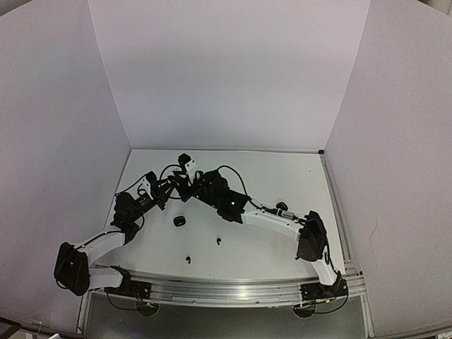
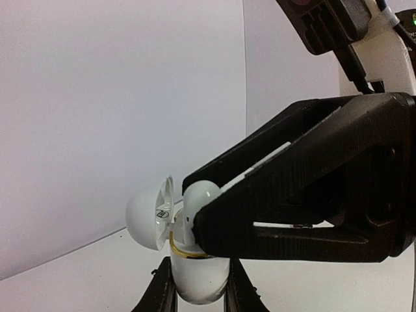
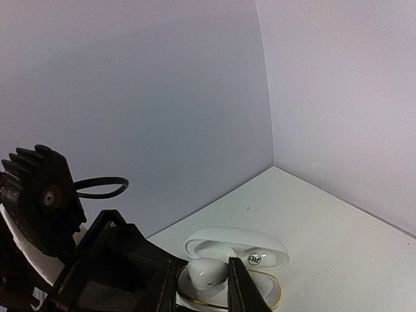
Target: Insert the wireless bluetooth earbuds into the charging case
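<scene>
A white charging case (image 2: 195, 279) stands upright between the fingers of my left gripper (image 2: 198, 290), which is shut on its body. Its lid (image 2: 146, 211) hangs open to the left. My right gripper (image 3: 201, 276) reaches in from the right and is shut on a white earbud (image 3: 207, 273), whose lower end sits in the case's gold-rimmed opening (image 3: 273, 292). In the left wrist view that earbud (image 2: 198, 194) shows at the tips of the right gripper's black fingers (image 2: 292, 214). In the top view both grippers meet at the table's back left (image 1: 182, 183).
A black case (image 1: 179, 221) lies in front of the grippers. Two black earbuds (image 1: 218, 241) (image 1: 187, 258) lie nearer the front edge. Another small dark thing (image 1: 282, 206) sits beside the right arm. White walls close the table on three sides.
</scene>
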Available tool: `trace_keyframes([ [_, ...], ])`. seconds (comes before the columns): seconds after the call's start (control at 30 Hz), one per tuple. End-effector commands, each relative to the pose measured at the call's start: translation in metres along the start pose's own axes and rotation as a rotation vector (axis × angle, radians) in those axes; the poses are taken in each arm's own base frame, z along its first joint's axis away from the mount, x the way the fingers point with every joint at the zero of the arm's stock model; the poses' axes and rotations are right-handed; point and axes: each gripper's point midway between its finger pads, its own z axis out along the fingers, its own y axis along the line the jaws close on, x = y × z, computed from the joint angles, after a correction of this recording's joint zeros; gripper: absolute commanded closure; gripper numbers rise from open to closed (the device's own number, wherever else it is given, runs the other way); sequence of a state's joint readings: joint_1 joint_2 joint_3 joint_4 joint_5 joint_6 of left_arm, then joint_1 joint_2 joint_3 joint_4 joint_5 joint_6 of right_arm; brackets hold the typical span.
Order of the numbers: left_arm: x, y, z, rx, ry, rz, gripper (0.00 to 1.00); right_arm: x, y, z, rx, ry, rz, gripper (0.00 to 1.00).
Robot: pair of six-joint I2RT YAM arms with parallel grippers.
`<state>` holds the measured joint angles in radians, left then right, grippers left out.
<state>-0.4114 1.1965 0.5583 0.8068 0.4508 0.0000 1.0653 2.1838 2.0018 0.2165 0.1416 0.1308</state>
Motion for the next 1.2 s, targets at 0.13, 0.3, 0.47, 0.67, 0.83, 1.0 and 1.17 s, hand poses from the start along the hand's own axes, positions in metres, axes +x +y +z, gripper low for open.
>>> trace_keyframes([
  [0.13,-0.051,-0.017,-0.003,0.105,-0.126,-0.005,1.0,-0.007,-0.01,-0.013,0.035,0.045,-0.046,0.72],
  [0.3,-0.049,-0.019,-0.003,0.136,-0.11,-0.041,1.0,-0.01,-0.013,-0.015,0.039,0.042,-0.049,0.7],
  [0.47,-0.046,-0.022,-0.004,0.169,-0.09,-0.069,1.0,-0.014,-0.016,-0.016,0.043,0.041,-0.052,0.66],
  [0.67,-0.046,-0.022,-0.004,0.17,-0.089,-0.069,1.0,-0.012,-0.016,-0.018,0.034,0.056,-0.051,0.66],
  [0.83,-0.045,-0.022,-0.004,0.173,-0.082,-0.073,1.0,-0.019,-0.011,-0.019,0.01,0.049,-0.048,0.62],
  [1.0,-0.036,-0.02,-0.005,0.175,-0.048,-0.084,1.0,-0.051,0.015,-0.033,-0.118,0.021,-0.061,0.55],
  [1.17,-0.021,-0.024,-0.005,0.208,0.019,-0.081,1.0,-0.077,0.027,-0.057,-0.173,0.005,-0.003,0.45],
])
